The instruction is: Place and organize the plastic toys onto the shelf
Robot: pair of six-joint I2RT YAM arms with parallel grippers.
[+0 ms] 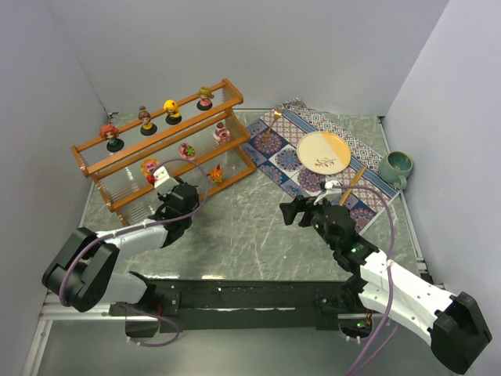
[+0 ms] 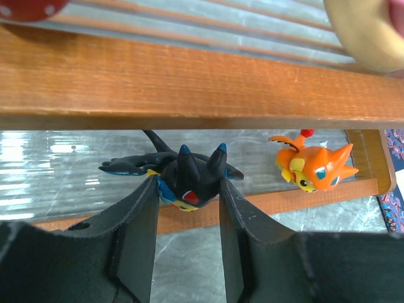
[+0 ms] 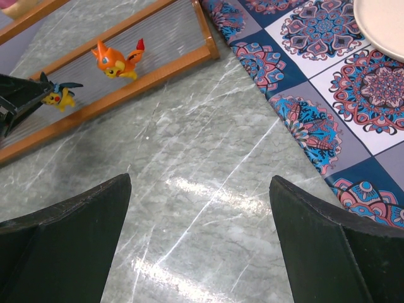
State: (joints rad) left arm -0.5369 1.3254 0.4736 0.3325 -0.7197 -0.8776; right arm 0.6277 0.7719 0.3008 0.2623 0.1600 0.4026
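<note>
The shelf (image 1: pixel 160 131) stands at the back left, its wooden rail (image 2: pixel 189 82) filling the top of the left wrist view. My left gripper (image 2: pixel 188 184) is shut on the black spiky toy (image 2: pixel 189 165), holding it at the front rail of the bottom tier. On that tier, to its right, stands an orange toy (image 2: pixel 319 165), which also shows from above (image 1: pixel 215 174). Several dolls, one red-haired (image 1: pixel 112 137) and one yellow (image 1: pixel 171 112), line the top tier. Pink flowery ones (image 1: pixel 221 131) are on the middle tier. My right gripper (image 1: pixel 291 211) hovers open over bare table (image 3: pixel 201 183), holding nothing.
A patterned blue mat (image 1: pixel 291 168) lies to the right of the shelf and carries a cream plate (image 1: pixel 324 151). A teal mug (image 1: pixel 396 168) sits by the right wall. Grey walls close in the table on the left, back and right.
</note>
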